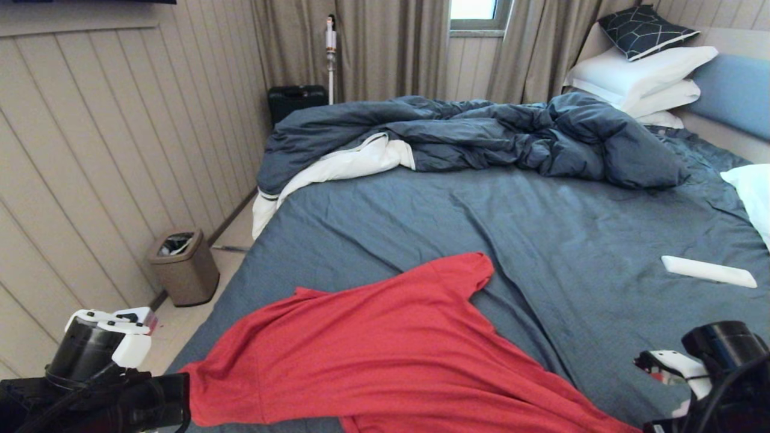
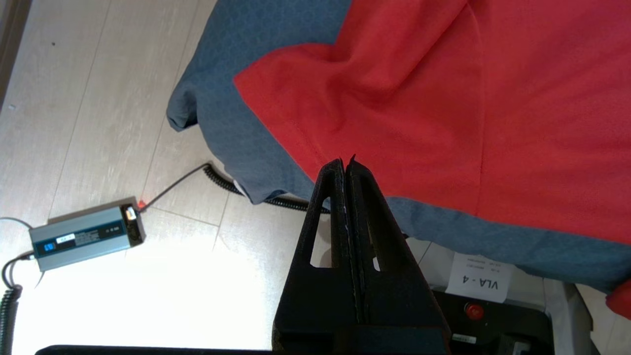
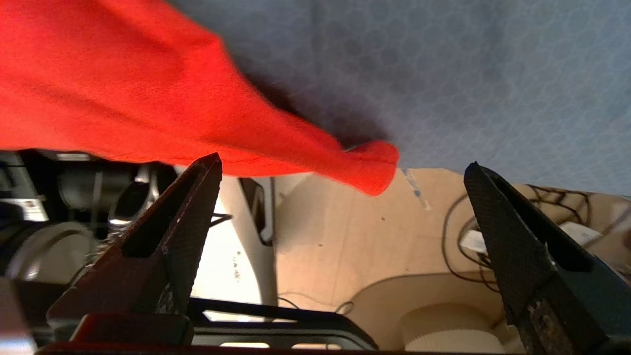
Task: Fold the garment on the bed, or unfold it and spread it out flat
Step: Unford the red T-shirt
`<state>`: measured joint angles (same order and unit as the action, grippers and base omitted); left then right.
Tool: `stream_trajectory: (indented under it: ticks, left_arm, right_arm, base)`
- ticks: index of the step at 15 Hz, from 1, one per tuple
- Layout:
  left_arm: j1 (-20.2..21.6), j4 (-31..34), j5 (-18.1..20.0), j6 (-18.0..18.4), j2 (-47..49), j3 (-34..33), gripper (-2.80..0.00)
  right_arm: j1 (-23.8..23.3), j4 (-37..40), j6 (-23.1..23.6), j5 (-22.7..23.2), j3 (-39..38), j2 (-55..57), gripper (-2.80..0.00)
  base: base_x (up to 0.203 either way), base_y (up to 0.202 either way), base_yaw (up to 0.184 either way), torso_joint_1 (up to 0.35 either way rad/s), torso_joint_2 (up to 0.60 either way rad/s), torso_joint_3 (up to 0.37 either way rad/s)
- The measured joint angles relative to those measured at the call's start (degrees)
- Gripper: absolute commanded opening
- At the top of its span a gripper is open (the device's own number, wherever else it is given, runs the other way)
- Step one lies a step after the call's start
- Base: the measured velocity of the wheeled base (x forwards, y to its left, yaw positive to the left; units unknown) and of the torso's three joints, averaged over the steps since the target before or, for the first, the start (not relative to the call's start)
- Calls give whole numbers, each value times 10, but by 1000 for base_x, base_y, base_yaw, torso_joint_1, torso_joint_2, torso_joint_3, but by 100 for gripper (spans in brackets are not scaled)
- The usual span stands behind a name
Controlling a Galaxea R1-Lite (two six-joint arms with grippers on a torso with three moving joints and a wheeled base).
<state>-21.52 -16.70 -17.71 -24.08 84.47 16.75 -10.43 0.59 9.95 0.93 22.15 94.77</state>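
Bed (image 1: 541, 228), w/ blue-grey sheet, fills most of head view; rumpled dark blue duvet (image 1: 481, 135) piled across far end, white pillows (image 1: 643, 78) stacked at far right w/ a dark patterned cushion (image 1: 643, 30) on top. Red garment (image 1: 385, 349) lies spread but wrinkled on near part of bed, plain side up, one sleeve pointing toward duvet, near edge running off bottom of view. No print visible on it in any view.

Smaller stuff, head view only: brown bin (image 1: 183, 264) on floor by wall left of bed, white flat object (image 1: 710, 270) on sheet at right.

Left wrist view adds what head view lacks: bed corner w/ garment hem near the edge, grey power brick (image 2: 86, 236) w/ coiled cable on floor, and a white label reading "VLA - 4" (image 2: 478, 278) on robot base, seen upside down.

Left claw (image 2: 346, 162) fully closed, holding nothing, tips just over garment hem at bed's near left corner. Right claw (image 3: 342, 170) wide open, empty, by garment's bunched corner (image 3: 369, 167), which overhangs bed edge; not touching as far as seen.
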Motion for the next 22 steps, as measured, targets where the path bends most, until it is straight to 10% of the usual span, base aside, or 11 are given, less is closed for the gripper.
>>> stream_trajectory:
  ticks: [3, 4, 16, 22]
  left_arm:
    - [0, -5, 0, 0, 7, -1, -280]
    - [0, -6, 0, 0, 8, -1, -280]
    - [0, -6, 0, 0, 20, -1, -280]
    - [0, -6, 0, -2, 13, -2, -280]
  right_arm:
    - [10, -31, 0, -16, 0, 26, 0]
    - [11, -39, 0, -24, -1, 35, -280]
    - [24, -43, -2, -29, 22, 36, -280]
    - [4, -25, -8, -110, 235, 47, -280]
  base:
    - [0, 0, 0, 0, 0, 0]
    - [0, 0, 0, 0, 0, 0]
    - [0, 0, 0, 0, 0, 0]
    - [0, 0, 0, 0, 0, 0]
